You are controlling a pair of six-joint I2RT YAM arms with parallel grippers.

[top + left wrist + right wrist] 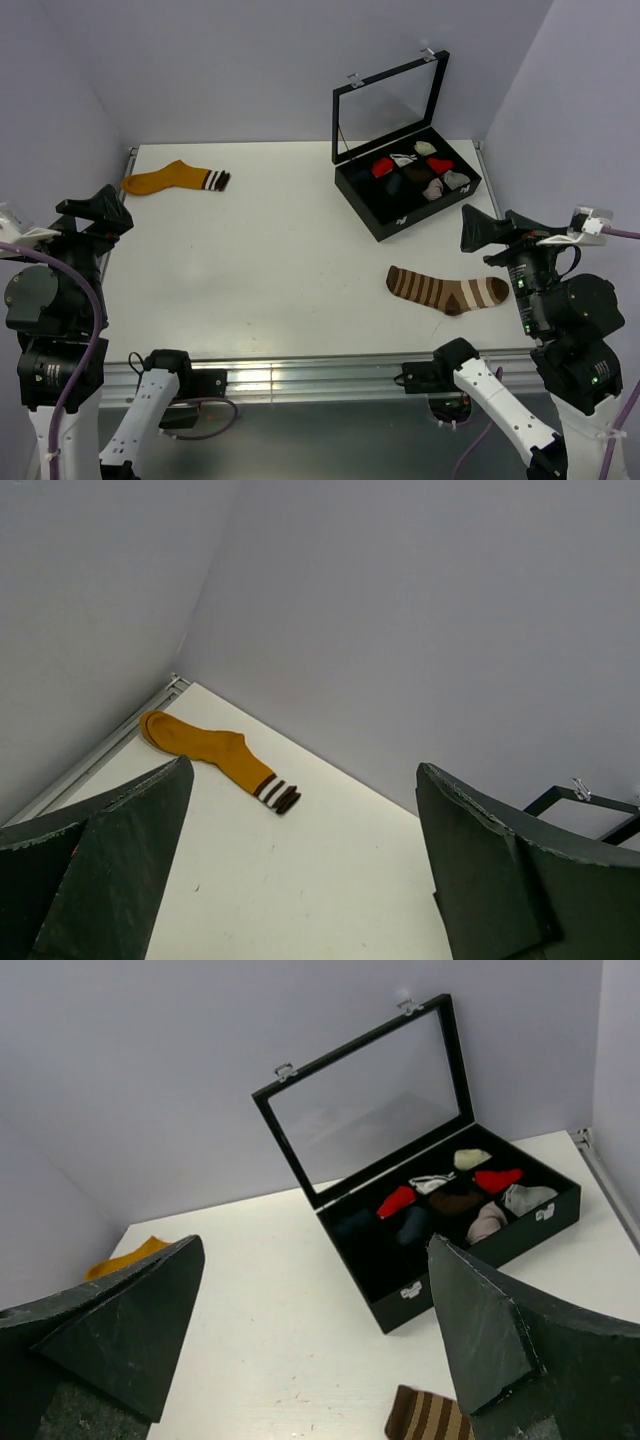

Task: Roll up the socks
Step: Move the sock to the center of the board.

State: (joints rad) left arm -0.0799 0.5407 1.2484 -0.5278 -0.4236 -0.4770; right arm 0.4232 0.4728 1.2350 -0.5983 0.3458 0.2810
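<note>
Pale surface: brown sock, mustard sock flat, well apart. Spread, empty: left hand, right hand. Looks unstarted; likely gather them first.

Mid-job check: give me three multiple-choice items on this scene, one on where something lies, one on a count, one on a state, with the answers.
1. Where on the table does the mustard sock lie?
A. far left corner
B. near right edge
C. dead centre

2. How many socks lie loose and flat on the table?
A. one
B. two
C. four

3. How does the lid of the black box stand?
A. shut
B. open, tilted up
C. taken off

Answers:
1 A, it lies at the far left, apart from everything else.
2 B, the mustard one plus the brown striped sock at the near right.
3 B, the glass lid stands up at the back of the box.
</note>
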